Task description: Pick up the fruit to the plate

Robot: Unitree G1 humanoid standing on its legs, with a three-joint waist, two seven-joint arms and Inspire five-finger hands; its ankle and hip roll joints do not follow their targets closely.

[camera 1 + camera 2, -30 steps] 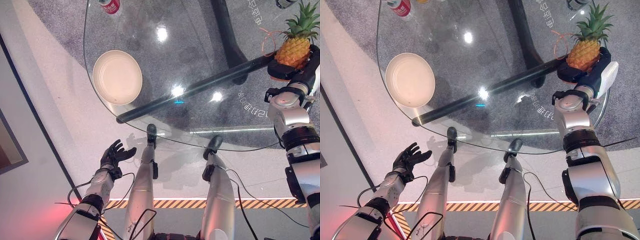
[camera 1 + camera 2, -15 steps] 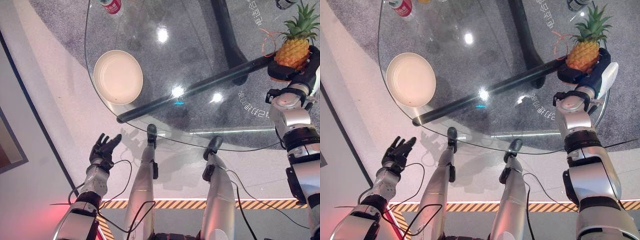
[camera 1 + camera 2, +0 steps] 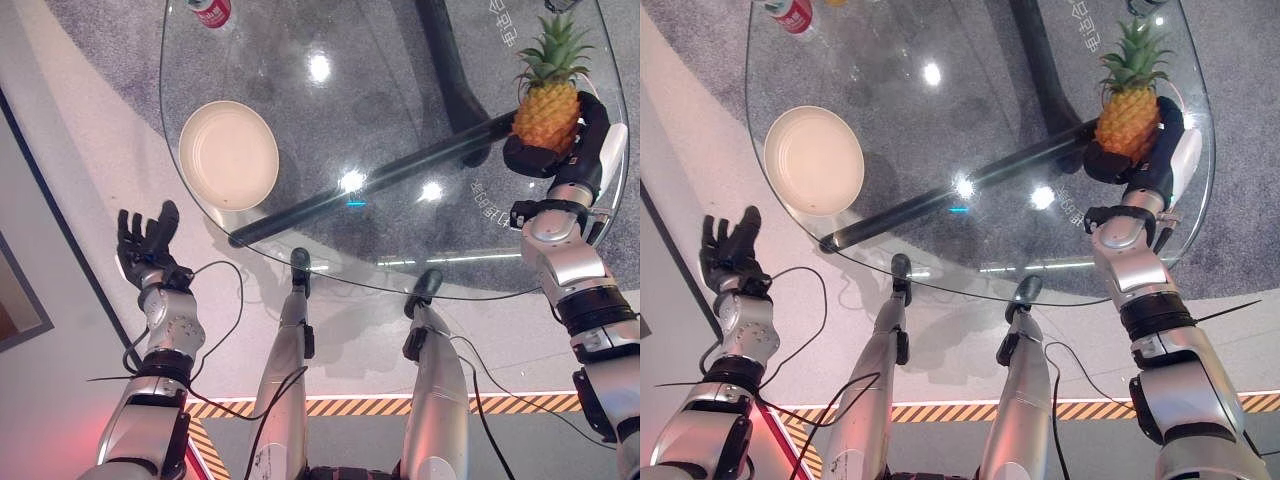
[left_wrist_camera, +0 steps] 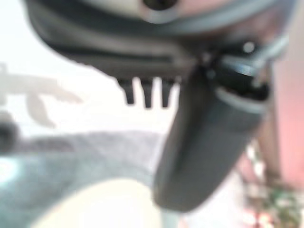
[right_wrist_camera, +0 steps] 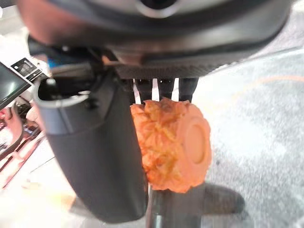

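right hand [image 3: 560, 150] closed around the pineapple [image 3: 546, 105], held upright above the glass table [image 3: 400, 120] well apart from the plate [image 3: 228, 154]; left hand [image 3: 145, 245] open off the table's edge; right wrist view: thumb and fingers [image 5: 161, 88] clamp the fruit.

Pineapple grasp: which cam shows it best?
Right wrist view: the right hand has thumb and fingers closed round the pineapple, seen base-on from close. The eye views show the whole fruit with its leafy crown above the glass table, but the hand partly hidden.
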